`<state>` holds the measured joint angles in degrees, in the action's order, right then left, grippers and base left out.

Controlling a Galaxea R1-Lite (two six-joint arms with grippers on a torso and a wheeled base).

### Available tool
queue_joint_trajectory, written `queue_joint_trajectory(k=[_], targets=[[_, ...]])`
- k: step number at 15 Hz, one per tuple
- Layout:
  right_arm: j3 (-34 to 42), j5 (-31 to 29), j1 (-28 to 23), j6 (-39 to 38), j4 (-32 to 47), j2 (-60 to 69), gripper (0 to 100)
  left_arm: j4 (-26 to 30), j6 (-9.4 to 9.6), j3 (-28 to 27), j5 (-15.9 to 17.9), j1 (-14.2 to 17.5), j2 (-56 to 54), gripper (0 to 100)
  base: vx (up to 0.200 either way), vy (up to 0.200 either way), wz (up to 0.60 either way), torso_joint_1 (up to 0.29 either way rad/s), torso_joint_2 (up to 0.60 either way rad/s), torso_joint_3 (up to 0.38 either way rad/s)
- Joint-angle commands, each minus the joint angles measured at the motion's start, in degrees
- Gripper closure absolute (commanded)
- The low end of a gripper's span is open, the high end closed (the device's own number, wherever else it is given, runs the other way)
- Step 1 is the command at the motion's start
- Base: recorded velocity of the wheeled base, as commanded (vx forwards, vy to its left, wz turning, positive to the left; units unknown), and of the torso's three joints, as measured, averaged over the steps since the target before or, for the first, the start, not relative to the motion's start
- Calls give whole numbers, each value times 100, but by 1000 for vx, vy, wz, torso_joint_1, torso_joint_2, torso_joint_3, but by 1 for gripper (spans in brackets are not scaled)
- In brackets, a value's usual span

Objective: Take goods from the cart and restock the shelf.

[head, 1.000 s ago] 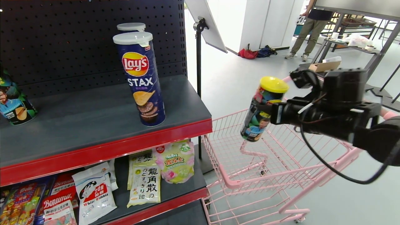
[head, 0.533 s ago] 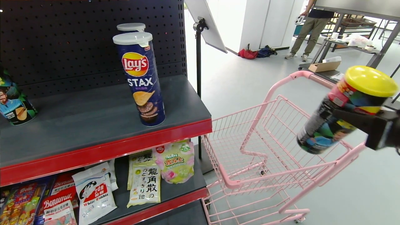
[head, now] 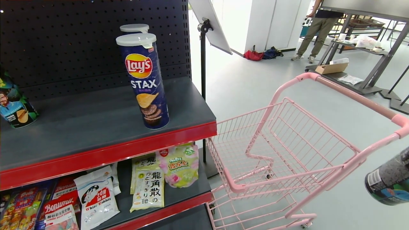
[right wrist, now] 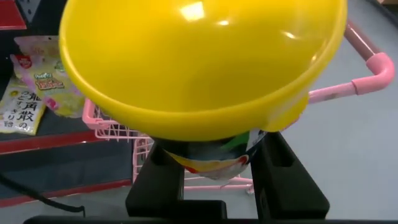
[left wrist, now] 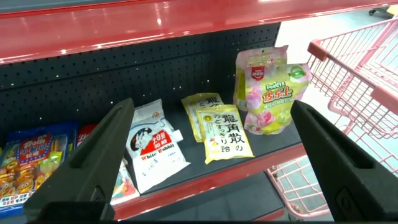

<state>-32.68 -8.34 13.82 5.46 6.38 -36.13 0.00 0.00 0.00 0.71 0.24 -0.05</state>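
1. Closest in, the right gripper (right wrist: 217,171) has its two black fingers clamped on the sides of a yellow-lidded can (right wrist: 199,68), with the lid facing the wrist camera.
2. The can's dark lower end pokes into the head view at the lower right edge, just beside the pink cart (head: 235,187).
3. The left gripper (left wrist: 211,107) has its fingers spread wide with nothing between them. It faces the lower shelf's snack bags: a white bag (left wrist: 152,152), a yellow bag (left wrist: 227,134) and a pink-green pouch (left wrist: 268,93).
4. The cart's wire basket takes up the lower centre and right of the head view, with its handle running toward the right edge.
5. Further back on the left, the red-edged upper shelf (head: 127,150) carries a tall blue chip tube (head: 143,83), upright near the front edge.
6. A second tube (head: 134,28) stands right behind it, showing its pale lid.
7. At the far left edge, a shorter can (head: 16,108) stands on the same board.
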Motion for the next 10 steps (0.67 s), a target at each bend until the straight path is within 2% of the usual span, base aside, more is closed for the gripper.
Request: queue_joint_trajectory(k=[1, 5, 10], targets=[[139, -1, -55, 8, -5, 353, 100, 0, 0, 0, 0, 2, 5, 0, 0, 0, 0, 0, 0, 0], [175, 8, -117, 8, -5, 353, 100, 0, 0, 0, 0, 2, 5, 0, 0, 0, 0, 24, -55, -38], [324, 52, -99, 60, -14, 388, 100, 0, 9, 0, 0, 2, 5, 0, 0, 0, 0, 187, -515, -318]])
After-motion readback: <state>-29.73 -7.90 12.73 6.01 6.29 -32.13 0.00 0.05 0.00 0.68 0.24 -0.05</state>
